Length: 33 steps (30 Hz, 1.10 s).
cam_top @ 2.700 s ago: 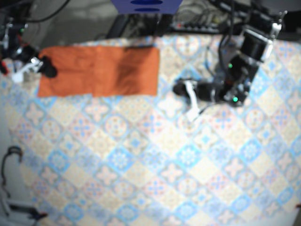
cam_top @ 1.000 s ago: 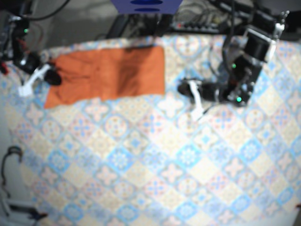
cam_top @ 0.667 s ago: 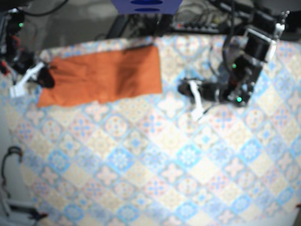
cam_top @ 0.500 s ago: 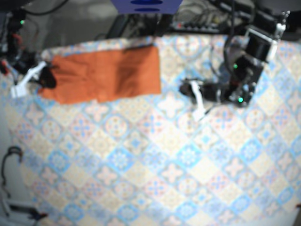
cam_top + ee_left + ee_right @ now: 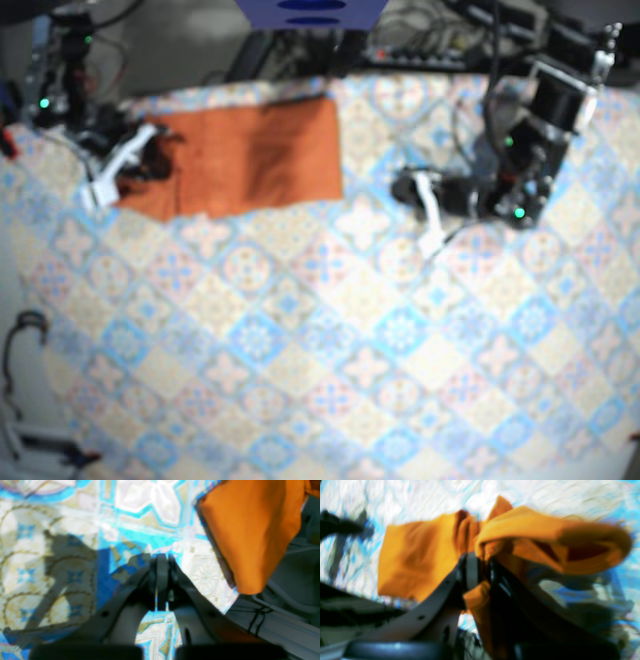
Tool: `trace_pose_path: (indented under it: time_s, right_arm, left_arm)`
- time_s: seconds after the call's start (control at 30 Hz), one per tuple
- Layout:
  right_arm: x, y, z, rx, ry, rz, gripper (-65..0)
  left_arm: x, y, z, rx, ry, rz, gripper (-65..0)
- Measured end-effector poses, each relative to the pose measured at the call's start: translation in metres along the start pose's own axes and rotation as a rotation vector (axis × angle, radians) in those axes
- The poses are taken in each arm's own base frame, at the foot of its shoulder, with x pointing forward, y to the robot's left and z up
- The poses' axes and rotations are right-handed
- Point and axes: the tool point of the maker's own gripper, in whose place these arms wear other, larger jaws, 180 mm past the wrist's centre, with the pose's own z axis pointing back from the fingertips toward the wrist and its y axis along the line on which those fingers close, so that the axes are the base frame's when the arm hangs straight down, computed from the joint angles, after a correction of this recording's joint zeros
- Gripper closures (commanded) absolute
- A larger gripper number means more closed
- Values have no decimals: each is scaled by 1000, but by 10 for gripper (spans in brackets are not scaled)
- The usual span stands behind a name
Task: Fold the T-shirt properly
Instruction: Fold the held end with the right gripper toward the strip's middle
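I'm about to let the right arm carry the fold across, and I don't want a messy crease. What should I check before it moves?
1. Right gripper holds the T-shirt: ok, shut on bunched fabric.
2. Left gripper free: ok, shut on nothing, over the tablecloth.
3. Fold path clear of that gripper: ok, it sits apart from the shirt, off its far edge.
4. Shirt lying flat: not ok, the gripped end is bunched and the near edge is uneven.
5. Number of layers gripped: cannot tell, too blurred.
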Motion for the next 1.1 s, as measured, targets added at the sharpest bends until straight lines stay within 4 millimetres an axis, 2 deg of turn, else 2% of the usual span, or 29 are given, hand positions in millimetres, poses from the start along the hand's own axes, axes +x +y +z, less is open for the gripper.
trace_pose_path:
  time_s: [0.07,0.17,0.4,0.63,0.8,0.97,1.1]
  right_arm:
    - [-6,11,-6,11,25,29,-14]
    - [-2,26,-10,44,11,45,-14]
    - [5,35,-10,53,-11,61,-14]
    - [-3,62,-24,113,25,59,-14]
    - [3,85,-33,142,26,50,-14]
    - [-1,95,-37,164,39,57,-14]
    - [0,116,-44,217,27,69,-14]
  left_arm:
    - [-2,4,3,12,6,-1,0]
    - [-3,7,6,20,10,0,0]
    - [-2,5,4,14,7,0,0]
    - [-2,5,4,14,7,0,0]
    - [-3,6,5,18,9,-2,0]
    - [-3,7,5,19,10,-2,0]
    - [-2,6,4,17,7,-1,0]
